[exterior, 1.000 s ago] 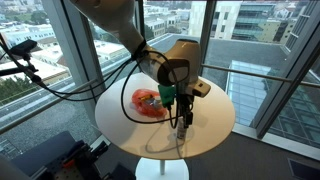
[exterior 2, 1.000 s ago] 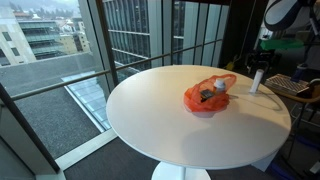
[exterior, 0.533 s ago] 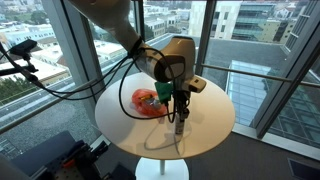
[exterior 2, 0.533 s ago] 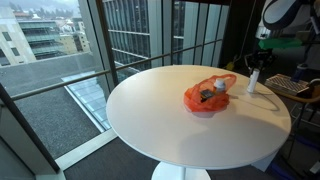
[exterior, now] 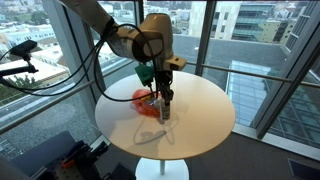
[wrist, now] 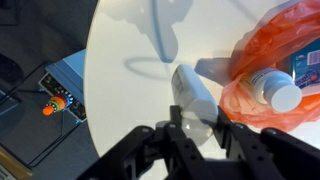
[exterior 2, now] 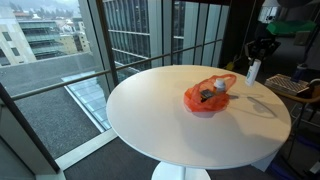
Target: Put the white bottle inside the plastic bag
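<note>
The white bottle [wrist: 194,93] sits between my gripper's [wrist: 197,130] black fingers, which are shut on it. In both exterior views the bottle [exterior: 165,107] [exterior 2: 253,70] hangs upright a little above the round white table [exterior: 205,125] [exterior 2: 170,130]. The orange plastic bag [wrist: 285,40] [exterior: 145,101] [exterior 2: 208,94] lies on the table right beside the held bottle. Inside the bag lies another bottle with a white cap [wrist: 281,95]. In an exterior view the gripper [exterior 2: 260,50] shows at the table's far edge.
The table's edge [wrist: 92,90] runs close to the gripper, with floor and equipment [wrist: 58,100] below. Glass window walls surround the table in both exterior views. A keyboard-like device [exterior 2: 292,86] sits past the table's far edge.
The gripper has shut on the white bottle, raised it off the table and carried it toward the orange bag.
</note>
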Robot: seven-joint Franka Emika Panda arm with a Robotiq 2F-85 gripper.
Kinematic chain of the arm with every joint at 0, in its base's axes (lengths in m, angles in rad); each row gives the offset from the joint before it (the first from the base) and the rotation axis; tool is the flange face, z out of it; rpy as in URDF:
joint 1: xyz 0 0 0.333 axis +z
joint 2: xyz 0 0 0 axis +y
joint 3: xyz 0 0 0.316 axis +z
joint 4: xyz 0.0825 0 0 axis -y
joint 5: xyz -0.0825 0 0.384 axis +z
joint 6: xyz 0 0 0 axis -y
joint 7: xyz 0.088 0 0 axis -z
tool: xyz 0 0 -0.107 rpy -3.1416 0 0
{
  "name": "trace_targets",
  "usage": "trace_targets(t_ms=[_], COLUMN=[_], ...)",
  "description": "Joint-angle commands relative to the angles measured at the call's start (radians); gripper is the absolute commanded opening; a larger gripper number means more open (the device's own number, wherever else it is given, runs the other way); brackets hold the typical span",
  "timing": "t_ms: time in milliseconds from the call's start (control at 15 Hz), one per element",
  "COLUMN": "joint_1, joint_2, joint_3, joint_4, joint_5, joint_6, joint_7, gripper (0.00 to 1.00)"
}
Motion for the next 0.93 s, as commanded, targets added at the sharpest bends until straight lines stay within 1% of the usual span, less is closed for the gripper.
trace_targets(t_ms=[0,267,467,533,733,800,867], joint_1=[0.001,0.006,0.009,-0.002,0.001,0.001,0.003], joint_2=[-0.133,-0.180,-0.205,-0.169,-0.179,-0.182,-0.176], joint_3=[0.060,0.130,0.169,0.165,0.179,0.180,0.183], joint_4=[-0.056,-0.039,-0.042,-0.032,-0.032,-0.033,-0.028], joint_5=[-0.010,0.012,-0.006,0.002,0.002,-0.005,-0.005], joint_6=[-0.072,-0.116,-0.108,-0.095,-0.095,-0.099,-0.090], joint_7=[-0.010,-0.004,0.013,-0.001,-0.002,0.003,0.015], gripper=[0.11,0.11,0.11,0.36,0.36,0.11,0.11])
